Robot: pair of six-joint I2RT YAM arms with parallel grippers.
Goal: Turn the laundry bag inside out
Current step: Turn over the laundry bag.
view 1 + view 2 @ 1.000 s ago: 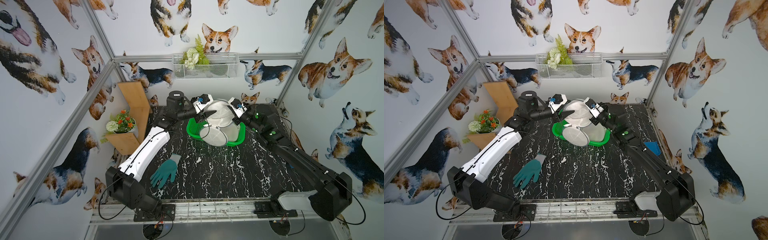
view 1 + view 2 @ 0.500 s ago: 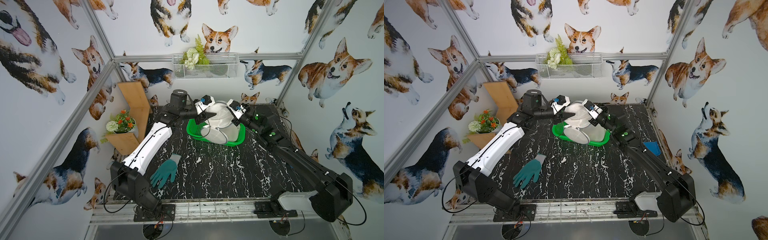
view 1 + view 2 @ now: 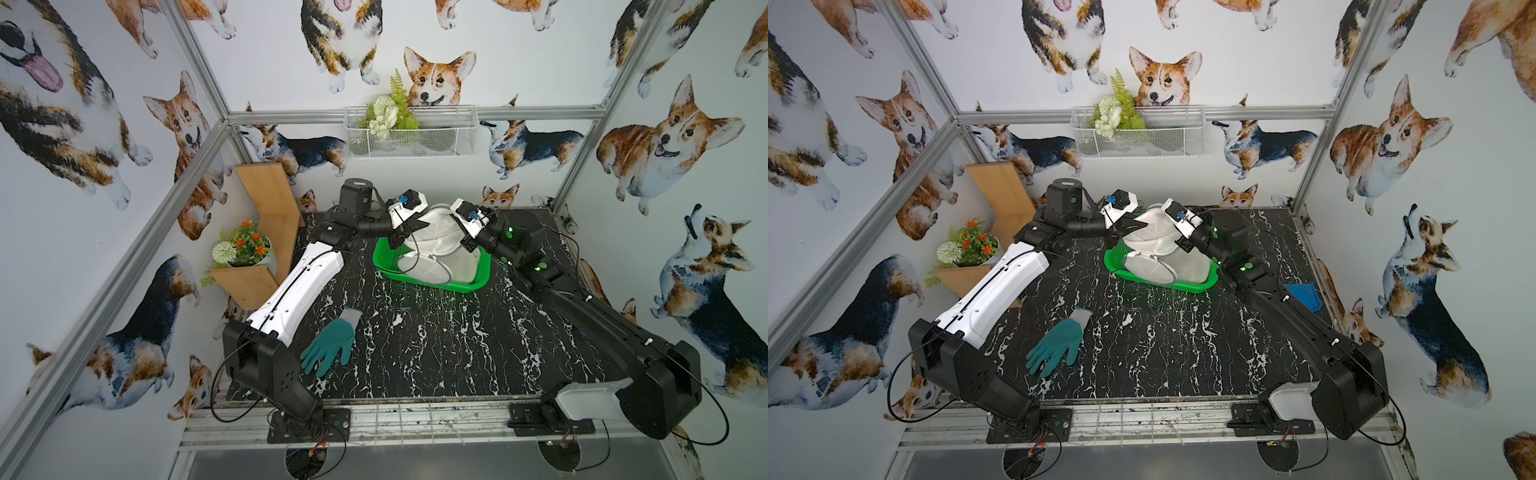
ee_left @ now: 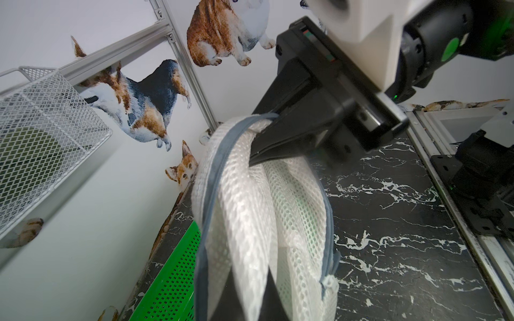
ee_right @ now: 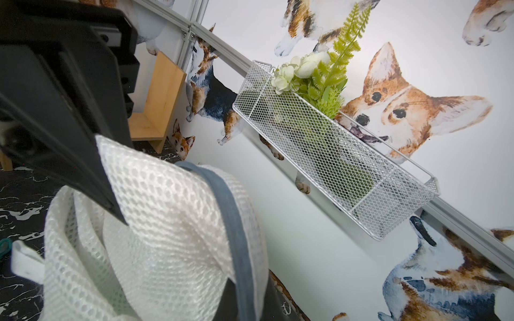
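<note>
The left hand (image 5: 116,211) and right hand (image 4: 257,155) each pinched the laundry bag (image 3: 436,232) slung between them, sagging below into the green basket (image 3: 432,284); a hard pull apart might slip the mesh free

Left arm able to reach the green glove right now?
Probably not as is: the left gripper is shut on the laundry bag over the green basket. The glove lies uncovered on the table near that arm's base, so it would need to release first.
</note>
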